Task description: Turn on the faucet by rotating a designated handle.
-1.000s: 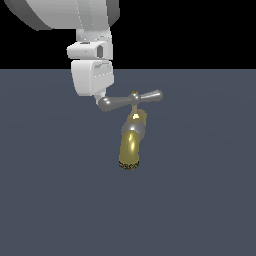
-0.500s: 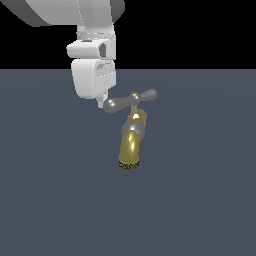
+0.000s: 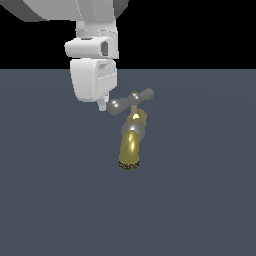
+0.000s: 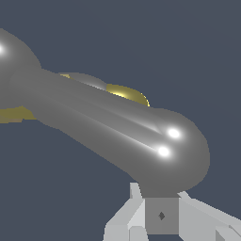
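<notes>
White gripper at the handle's bulbous end — jaw gap not discernible.

The blocky white gripper [image 3: 102, 106] hangs with its tip touching or just beside the rounded end, on the exterior view's left, of the slim silver-grey crossbar handle [image 3: 131, 101]; whether the fingers [image 4: 161, 215] are parted or closed, I cannot tell. Handle sits tilted atop the small shiny brass faucet [image 3: 131, 141] — golden spout curving down to a dark perforated tip, on the flat grey-blue floor [image 3: 200, 200].
</notes>
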